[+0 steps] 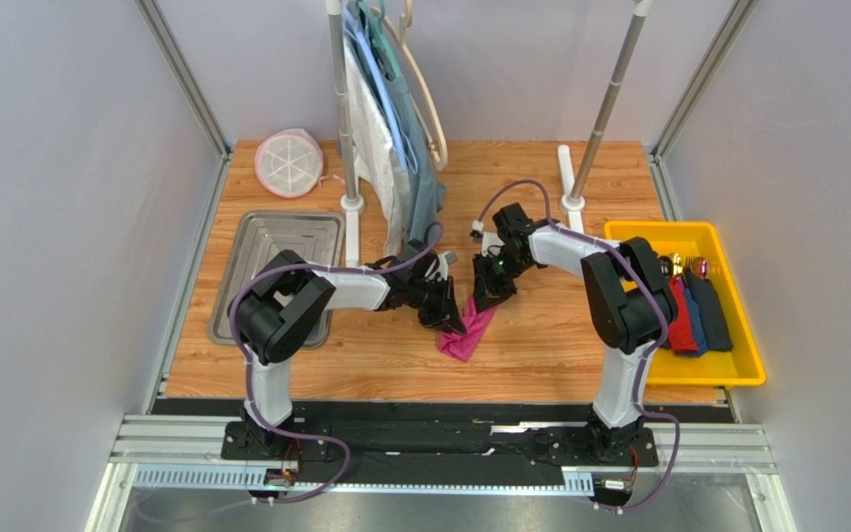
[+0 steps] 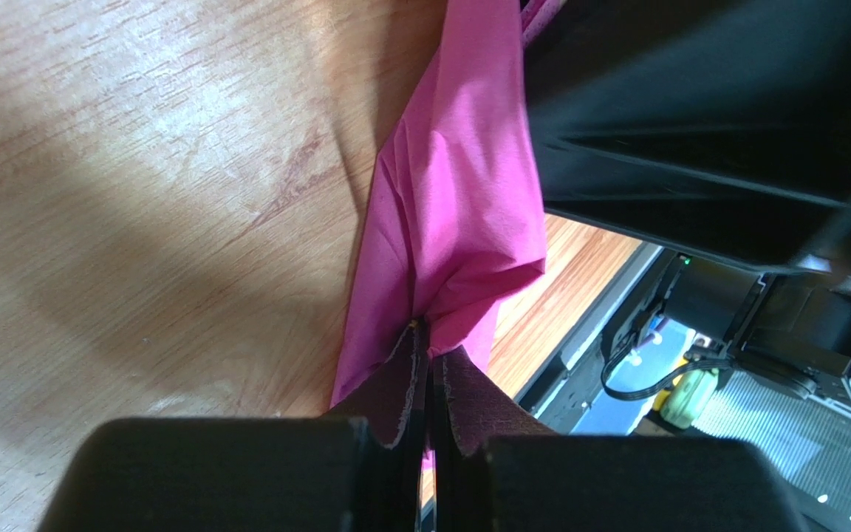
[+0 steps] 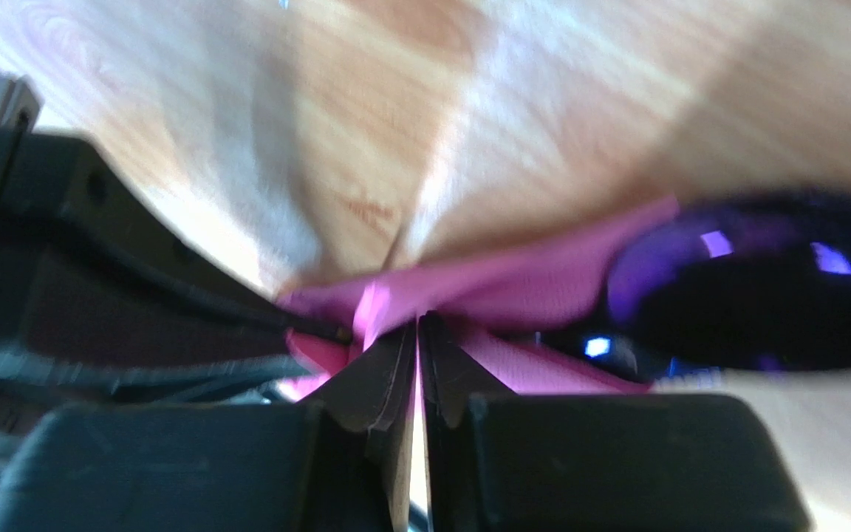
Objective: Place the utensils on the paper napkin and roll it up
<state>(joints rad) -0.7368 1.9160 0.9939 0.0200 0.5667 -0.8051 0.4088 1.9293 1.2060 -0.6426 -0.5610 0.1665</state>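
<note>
Left gripper (image 2: 430, 371) and right gripper (image 3: 417, 338) each clamp the bunched paper napkin (image 1: 461, 336), its long axis slanting toward near-left

The right gripper (image 3: 418, 328) pinches the pink napkin (image 3: 508, 290) above the table (image 3: 574, 100), a purple spoon (image 3: 752, 286) at its right.

left arm: stretched right toward mid-table
left gripper (image 1: 447, 309): pinched onto the paper napkin (image 1: 467, 334)
right arm: bent leftward
right gripper (image 1: 489, 297): pinching it too, just beside
</note>
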